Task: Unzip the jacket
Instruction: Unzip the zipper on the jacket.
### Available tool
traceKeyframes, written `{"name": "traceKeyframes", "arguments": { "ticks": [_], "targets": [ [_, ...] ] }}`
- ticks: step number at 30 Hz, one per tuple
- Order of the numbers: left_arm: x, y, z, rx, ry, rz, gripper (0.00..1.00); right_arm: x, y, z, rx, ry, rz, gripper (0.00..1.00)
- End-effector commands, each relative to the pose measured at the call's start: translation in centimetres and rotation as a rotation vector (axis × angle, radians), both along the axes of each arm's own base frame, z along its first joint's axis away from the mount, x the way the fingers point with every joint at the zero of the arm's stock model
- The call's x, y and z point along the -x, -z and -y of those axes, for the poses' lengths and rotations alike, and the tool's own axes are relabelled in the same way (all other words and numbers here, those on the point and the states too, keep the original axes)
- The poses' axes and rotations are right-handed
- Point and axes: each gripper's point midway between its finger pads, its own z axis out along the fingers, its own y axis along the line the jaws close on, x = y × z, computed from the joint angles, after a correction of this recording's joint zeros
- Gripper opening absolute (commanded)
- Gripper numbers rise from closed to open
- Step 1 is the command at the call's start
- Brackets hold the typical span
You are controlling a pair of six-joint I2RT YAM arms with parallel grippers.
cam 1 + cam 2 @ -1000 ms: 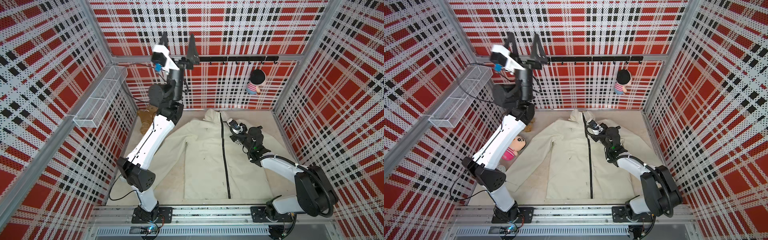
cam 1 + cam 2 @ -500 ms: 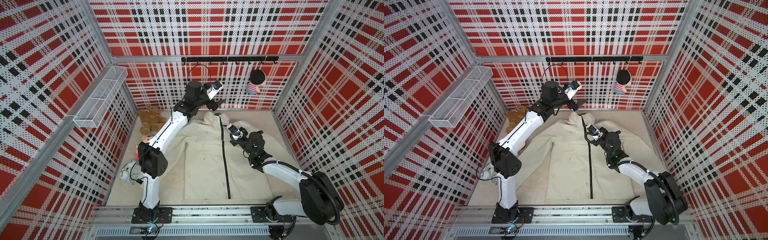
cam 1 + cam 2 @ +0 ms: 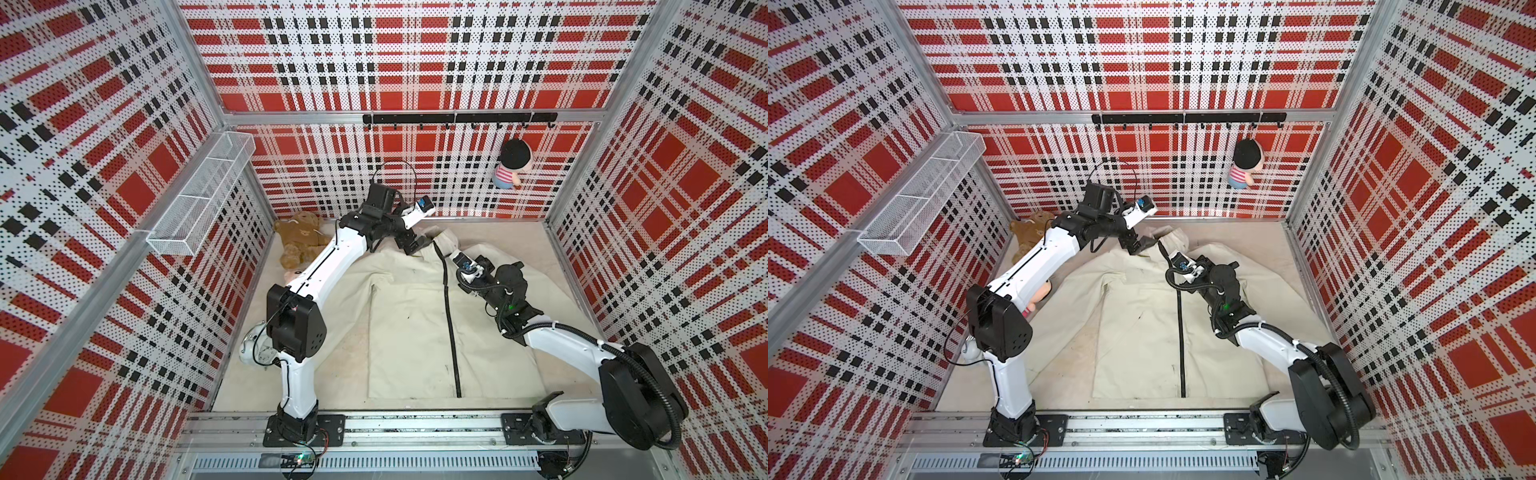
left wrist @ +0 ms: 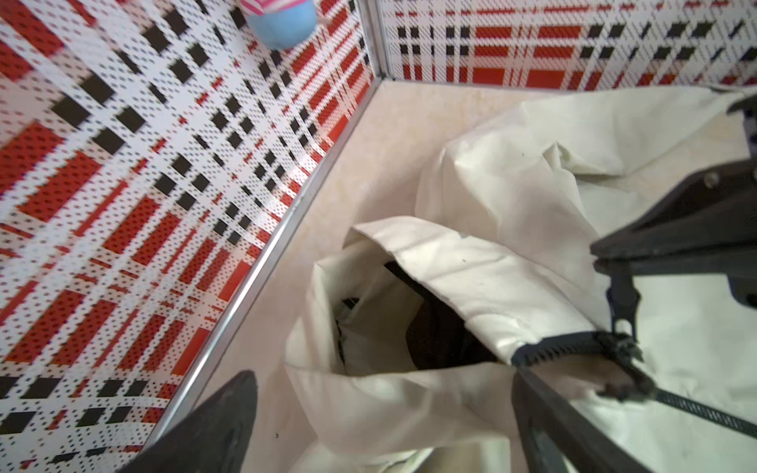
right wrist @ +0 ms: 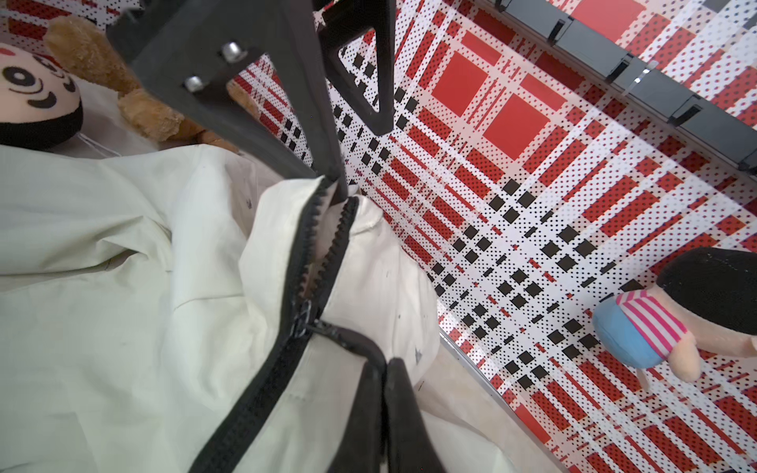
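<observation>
Jacket [image 3: 407, 316] lies flat, front up, on the table [image 3: 519, 241], collar [image 3: 442, 241] at the far side and hem near. My right gripper [image 5: 385, 368] is clamped on the zipper pull [image 5: 348, 340] just below the collar, where the zipper [image 3: 451, 328] is parted only at its top. My left gripper [image 4: 383, 374] gapes wide at the collar, just left of the zipper.

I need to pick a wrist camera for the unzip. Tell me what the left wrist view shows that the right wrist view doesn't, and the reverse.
Only the left wrist view looks into the collar, showing the dark lining. Only the right wrist view shows the teddy bear, a doll's face beside it and the hook rail. Both show the jacket, the hanging doll and the right gripper shut on the zipper pull.
</observation>
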Motion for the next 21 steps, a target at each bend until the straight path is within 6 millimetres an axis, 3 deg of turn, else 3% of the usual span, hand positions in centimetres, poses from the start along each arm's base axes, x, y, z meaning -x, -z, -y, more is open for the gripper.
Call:
{"name": "traceKeyframes", "arguments": {
  "ticks": [1,3,7,11,14,21],
  "targets": [
    [2.2,0.2,0.5,-0.059,0.082,0.028,0.98,1.0,-2.0,-1.4,0.019,-0.082,0.047,0.0],
    [2.5,0.1,0.6,-0.072,0.107,0.051,0.98,0.9,-1.7,-1.4,0.024,-0.083,0.036,0.0],
    [2.4,0.3,-1.2,-0.15,0.084,0.124,0.98,0.7,-1.3,-1.3,0.036,-0.069,0.029,0.0],
    [2.3,-2.6,-3.8,-0.064,0.082,0.146,0.98,0.5,-1.4,-1.1,0.037,-0.057,0.033,0.0],
    [4.1,-3.9,-4.9,-0.026,0.151,0.168,0.99,0.4,-1.5,-1.2,0.033,-0.054,0.036,0.0],
    [8.1,0.0,-2.2,-0.115,0.309,0.109,1.0,0.3,-2.0,-1.2,0.02,-0.047,0.044,0.0]
  ]
}}
